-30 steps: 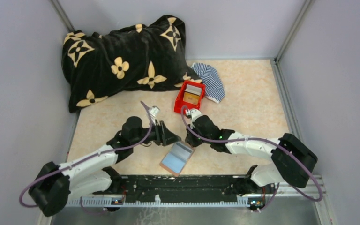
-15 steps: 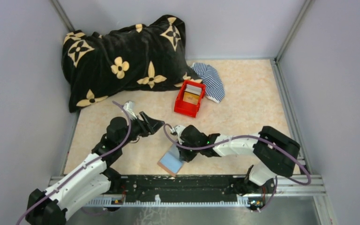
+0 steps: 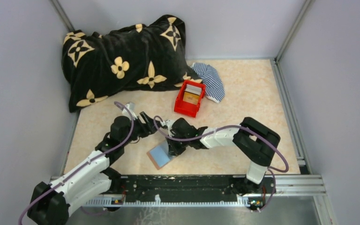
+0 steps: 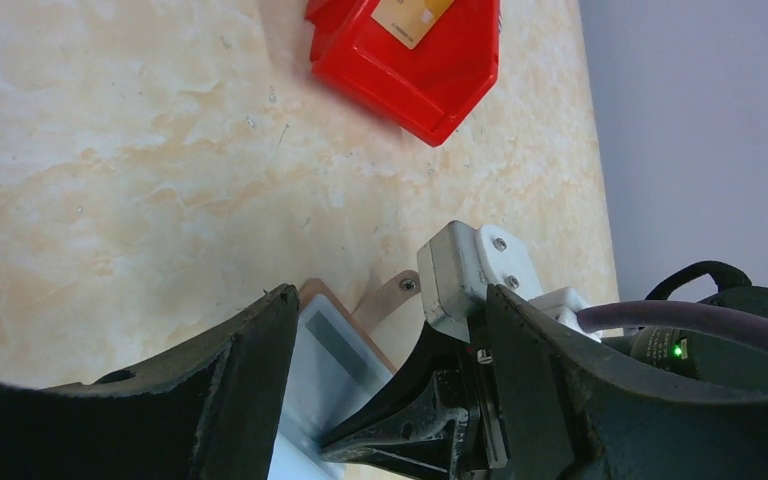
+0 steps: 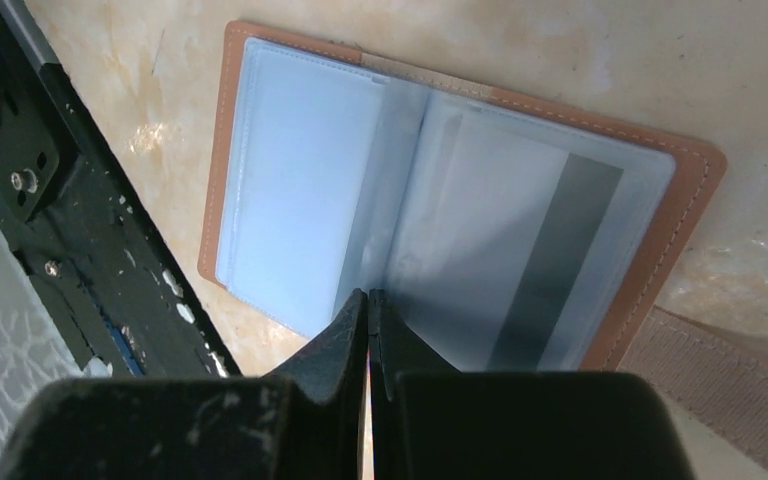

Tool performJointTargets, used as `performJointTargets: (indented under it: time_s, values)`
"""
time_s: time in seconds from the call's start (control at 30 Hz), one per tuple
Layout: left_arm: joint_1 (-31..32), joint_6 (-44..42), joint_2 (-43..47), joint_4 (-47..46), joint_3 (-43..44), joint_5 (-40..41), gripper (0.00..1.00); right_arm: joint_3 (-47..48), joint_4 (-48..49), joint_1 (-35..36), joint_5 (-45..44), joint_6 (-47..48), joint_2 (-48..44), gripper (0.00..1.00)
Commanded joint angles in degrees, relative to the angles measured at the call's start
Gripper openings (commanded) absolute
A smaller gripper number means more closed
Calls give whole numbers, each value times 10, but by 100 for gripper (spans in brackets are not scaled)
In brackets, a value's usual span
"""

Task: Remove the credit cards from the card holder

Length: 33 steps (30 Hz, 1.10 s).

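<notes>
A: Checking the R gripper (image 5: 368, 296) first. What's its state?

B: Fingers pressed together, only a hairline slit btwn them. The tips sit on the card holder (image 5: 460, 200), right at the centre fold where the clear sleeves (image 5: 400, 200) meet. Can't tell if a sleeve edge or a card is nipped in there.

A: And the holder itself?

B: Lying open and flat on the table (image 3: 243, 93), near the front edge, inside face up. It's well apart from the red box (image 3: 189, 98).

A: Cards in?

B: Two show, both under sleeves: light blue card (image 5: 290, 180) in one half, grey card (image 5: 520, 240) w/ a dark stripe in the other. Neither is out, so I'd call the task early.

A: L gripper (image 4: 390, 300)?

B: Fingers wide apart, holding nothing. It hovers just past the holder's far side, close to the R gripper, not touching the leather.

A: So which way does it all lie?

B: The R arm is the nearer one, directly over the holder. In its wrist view the holder's long axis runs crossways to the fingers, w/ the snap tab (image 5: 730, 390) trailing off one end. The fold points straight back at the tips.

A: Next move?

B: My guess is R needs a card edge at the fold, then a pull along the long axis. L prob. has to pin the leather, or the whole thing slides.
</notes>
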<state>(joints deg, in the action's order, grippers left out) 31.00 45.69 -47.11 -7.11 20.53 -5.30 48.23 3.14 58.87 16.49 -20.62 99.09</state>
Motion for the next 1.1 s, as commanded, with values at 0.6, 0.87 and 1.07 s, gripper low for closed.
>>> performJointTargets:
  time_s: [0.6,0.87,1.07]
  values:
    - [132,127,-190,-157,-16,-151,73,-25,-2,-147,-49,26,-147,25]
    - [132,139,-204,-135,-33,-168,70,3,-12,-153,-24,50,-97,25]
    - [122,146,-160,-92,-59,-160,69,-7,-7,-153,8,52,-89,26]
